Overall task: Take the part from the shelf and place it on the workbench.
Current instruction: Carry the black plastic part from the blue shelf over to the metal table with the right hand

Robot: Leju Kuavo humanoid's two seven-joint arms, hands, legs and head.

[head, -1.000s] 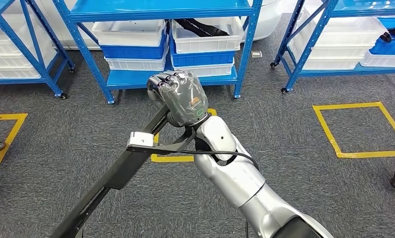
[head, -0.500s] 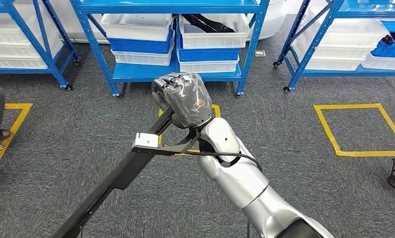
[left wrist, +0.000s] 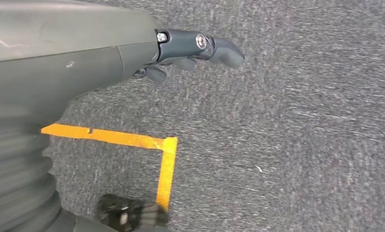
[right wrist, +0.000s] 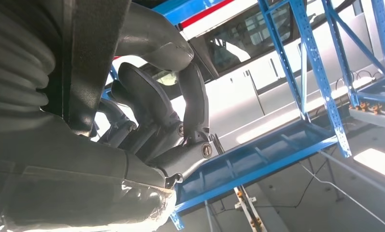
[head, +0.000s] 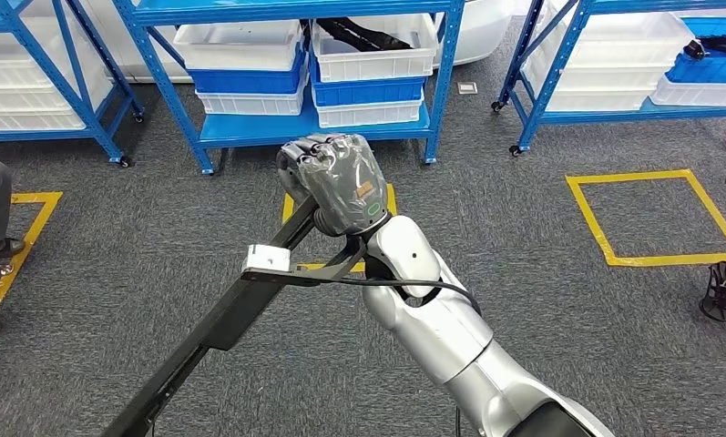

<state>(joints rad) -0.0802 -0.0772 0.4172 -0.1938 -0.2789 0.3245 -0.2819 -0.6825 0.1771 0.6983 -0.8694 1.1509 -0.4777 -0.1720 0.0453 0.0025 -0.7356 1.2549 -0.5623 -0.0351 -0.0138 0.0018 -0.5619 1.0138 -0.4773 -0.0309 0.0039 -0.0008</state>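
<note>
Right hand (head: 341, 182) is clenched around the top end of the long black part (head: 222, 319), which slants down below it. Left hand (left wrist: 190, 48) hangs over carpet, fingers apart, holding nothing. Blue shelf (head: 286, 127) with white bins stands beyond.

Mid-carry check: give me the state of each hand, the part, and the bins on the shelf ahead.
Right hand: fist closed around the part, raised in front of the body.
Part: long black bar, held at its upper end, slanting down toward the robot's left, off the shelf.
Left hand: holds nothing, hangs over the carpet.
Bins: stacked on the shelf; one holds a black item.
</note>
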